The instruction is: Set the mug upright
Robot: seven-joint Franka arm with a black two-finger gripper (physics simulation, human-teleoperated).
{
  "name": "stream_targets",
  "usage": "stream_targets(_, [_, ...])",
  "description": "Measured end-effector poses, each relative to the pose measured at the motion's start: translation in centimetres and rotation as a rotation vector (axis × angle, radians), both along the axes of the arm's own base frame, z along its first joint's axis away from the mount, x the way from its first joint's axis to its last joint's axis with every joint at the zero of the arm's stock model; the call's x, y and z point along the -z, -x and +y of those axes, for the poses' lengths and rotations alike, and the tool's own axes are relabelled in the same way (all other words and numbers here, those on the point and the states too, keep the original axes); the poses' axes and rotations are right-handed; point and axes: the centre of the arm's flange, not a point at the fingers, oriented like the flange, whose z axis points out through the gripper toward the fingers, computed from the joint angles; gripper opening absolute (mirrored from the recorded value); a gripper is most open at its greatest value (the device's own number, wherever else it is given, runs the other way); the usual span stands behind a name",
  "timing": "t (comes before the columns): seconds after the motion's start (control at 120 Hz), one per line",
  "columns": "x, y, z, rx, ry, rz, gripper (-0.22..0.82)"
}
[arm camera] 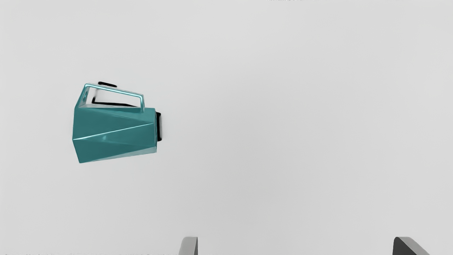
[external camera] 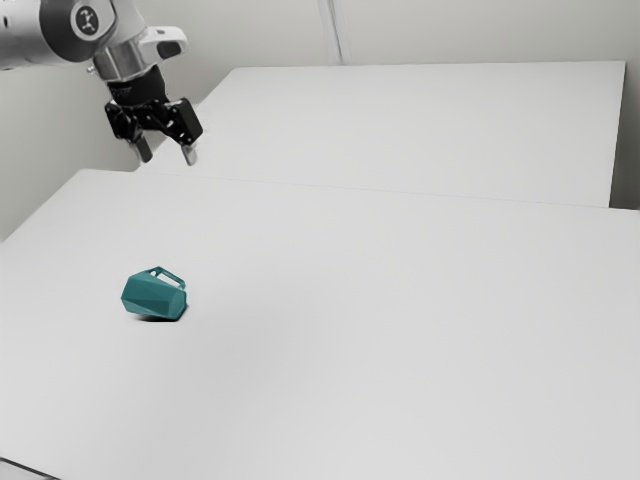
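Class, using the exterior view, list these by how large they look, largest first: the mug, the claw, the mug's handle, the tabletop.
1. Tabletop
2. Claw
3. Mug
4. Mug's handle, as it is only a part of the mug

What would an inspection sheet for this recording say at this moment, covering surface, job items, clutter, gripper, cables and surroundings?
Surface: white table, plain, with soft shading.
Job's things: teal faceted mug on its side on the table, not upright; its handle is attached.
Clutter: nothing seen.
Gripper: black gripper, open, raised above the table, holding nothing.
Cables: none identifiable; a thin dark line crosses the exterior view's lower-left corner, and I cannot tell whether it is a cable or an edge.
Surroundings: pale grey wall; another white surface beyond a thin seam.
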Motion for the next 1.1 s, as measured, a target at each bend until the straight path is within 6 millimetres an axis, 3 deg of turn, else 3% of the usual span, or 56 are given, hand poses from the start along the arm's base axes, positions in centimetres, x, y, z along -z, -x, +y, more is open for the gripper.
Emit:
stream_targets(0.1, [0.5, 0.5, 5.9, -0.082, 0.019, -0.012, 0.60])
stream_targets(0.2, [3.2, 1.8, 11.6, -0.150, 0.090, -0.023, 0.60])
stream_targets(0.317, [5.7, 3.0, 15.9, -0.182, 0.182, -0.070, 0.60])
stream_targets(0.467, [8.8, 4.5, 19.2, -0.180, 0.278, -0.131, 0.60])
stream_targets(0.633, [11.7, 8.5, 22.9, -0.192, 0.360, -0.210, 0.60])
stream_targets(0.867, [15.7, 11.6, 26.0, -0.147, 0.436, -0.314, 0.60])
stream_targets(1.1, [19.3, 13.3, 28.9, -0.064, 0.506, -0.455, 0.60])
